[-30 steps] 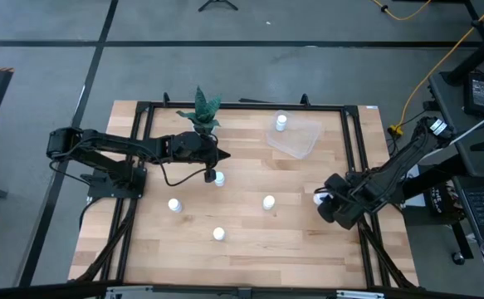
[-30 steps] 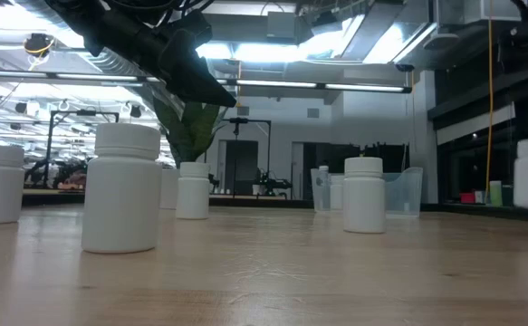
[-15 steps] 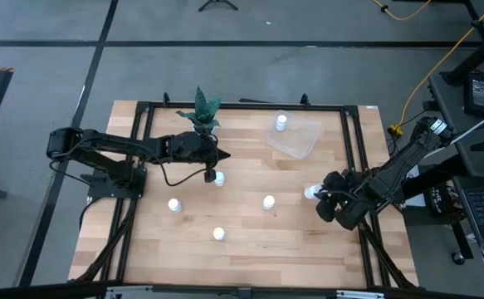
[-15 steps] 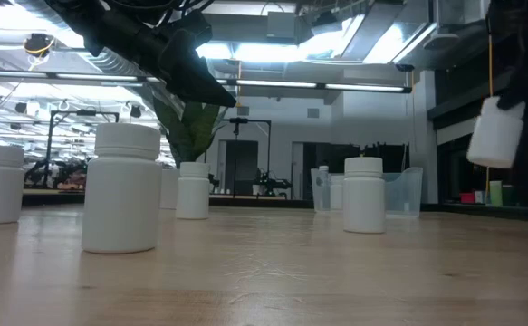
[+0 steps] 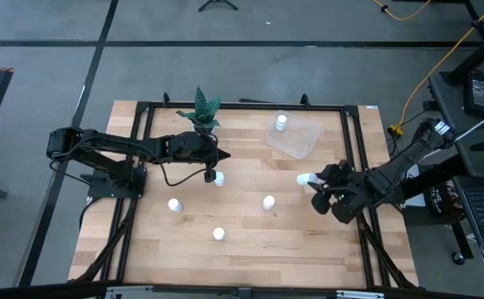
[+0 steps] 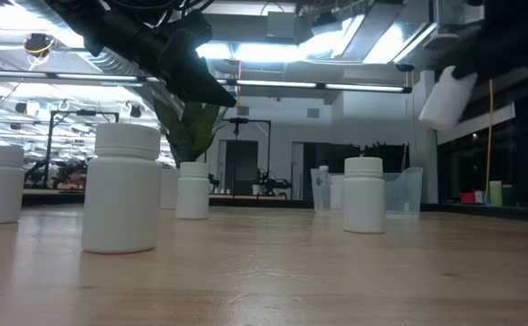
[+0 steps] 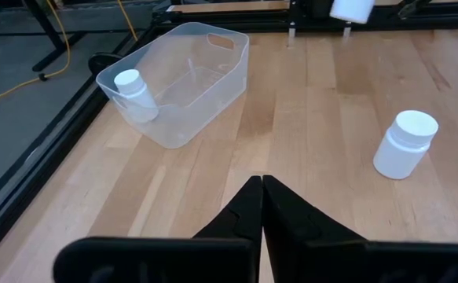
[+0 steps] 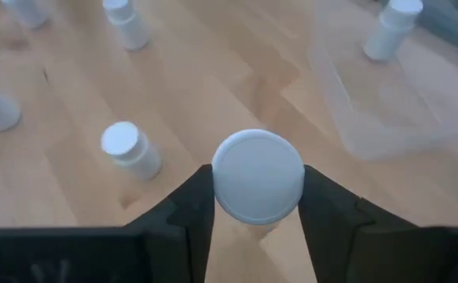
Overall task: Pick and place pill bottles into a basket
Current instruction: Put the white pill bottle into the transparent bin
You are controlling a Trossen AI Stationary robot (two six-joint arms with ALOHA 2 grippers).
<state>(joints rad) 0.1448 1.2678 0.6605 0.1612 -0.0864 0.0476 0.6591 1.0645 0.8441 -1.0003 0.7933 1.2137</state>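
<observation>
R gripper [image 8: 258,206] is clamped on a pill bottle [image 5: 305,179], now lifted clear of the bench [image 5: 250,241] and carried toward the basket [image 5: 295,139] vs a sec ago, when it sat lower and nearer the bench's right edge. Bottle rides tilted, base leading, short of the basket. One bottle [image 5: 281,122] is already in the basket at its far corner; 4 others stand on the bench, e.g. the center one [image 5: 268,202]. L gripper [image 7: 261,206] is fully closed, empty, unmoved beside the plant [image 5: 202,111]. Transport step underway; release over the basket is next.
</observation>
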